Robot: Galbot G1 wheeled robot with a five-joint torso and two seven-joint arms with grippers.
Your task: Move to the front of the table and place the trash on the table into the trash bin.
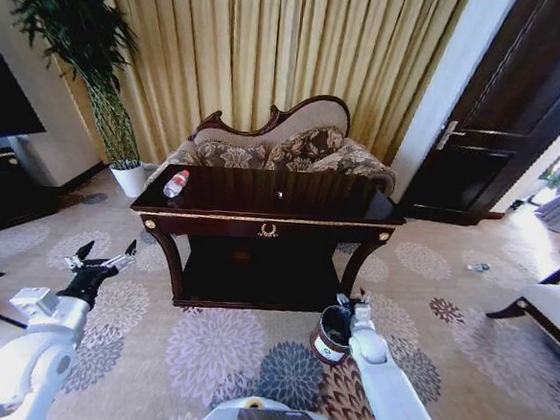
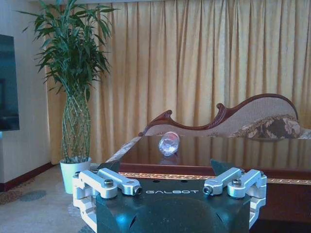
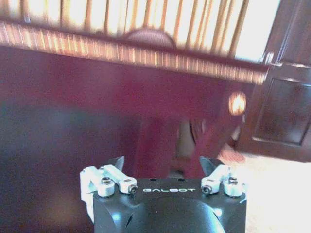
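The dark glossy table (image 1: 261, 209) with gold trim stands straight ahead. A clear plastic bottle (image 1: 175, 183) with a red cap lies on its left end, and a tiny white scrap (image 1: 280, 195) rests near the middle of the top. The trash bin (image 1: 330, 335) sits on the carpet by the table's front right leg. My left gripper (image 1: 104, 258) hangs open, front left of the table and below its top; its wrist view looks along the tabletop at the bottle (image 2: 168, 143), with the gripper (image 2: 163, 167) empty. My right gripper (image 1: 353, 301) hovers open just above the bin, facing the table's front (image 3: 121, 97), nothing between its fingertips (image 3: 163, 165).
A patterned chaise (image 1: 294, 146) stands behind the table against gold curtains. A potted plant (image 1: 120, 160) and a black TV cabinet (image 1: 3, 186) are at the left, a dark door (image 1: 498, 120) and a chair (image 1: 552, 306) at the right. Open carpet lies in front.
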